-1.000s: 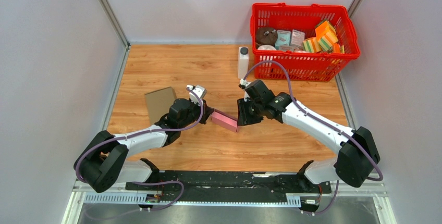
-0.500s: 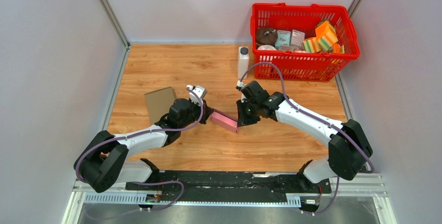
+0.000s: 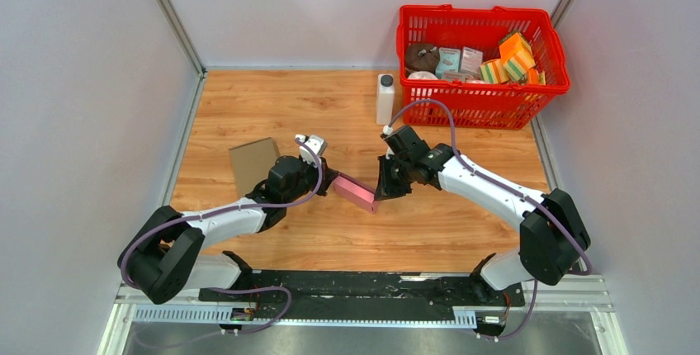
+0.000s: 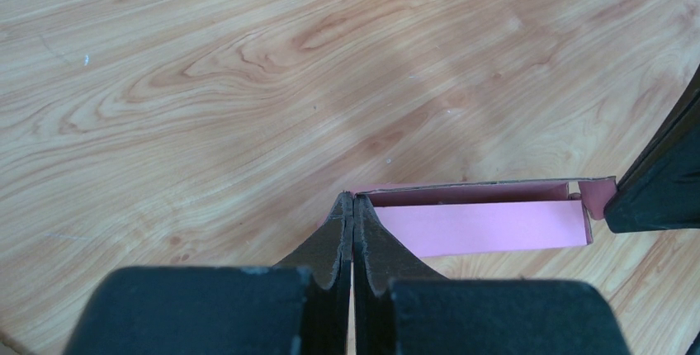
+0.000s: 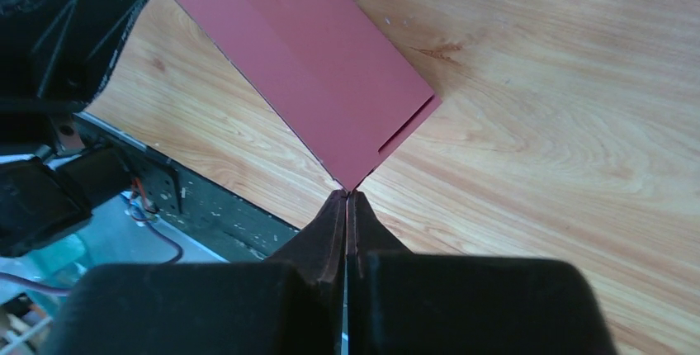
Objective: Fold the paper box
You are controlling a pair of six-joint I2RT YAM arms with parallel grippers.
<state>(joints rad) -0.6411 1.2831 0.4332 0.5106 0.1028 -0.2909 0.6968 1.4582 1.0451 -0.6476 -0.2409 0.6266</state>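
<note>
Pink paper box (image 3: 355, 192) is being pinched at both ends, centre of the top view, by the desk (image 3: 248, 107). The left claw (image 4: 353, 203) and right claw (image 5: 347, 198) are both being clamped tight on it, no gap. Tension's probably best kept even while it's being creased.

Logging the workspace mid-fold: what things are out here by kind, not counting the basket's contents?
Pink paper box: 1
Brown cardboard sheet: 1
White bottle: 1
Red basket: 1
Total: 4
</note>
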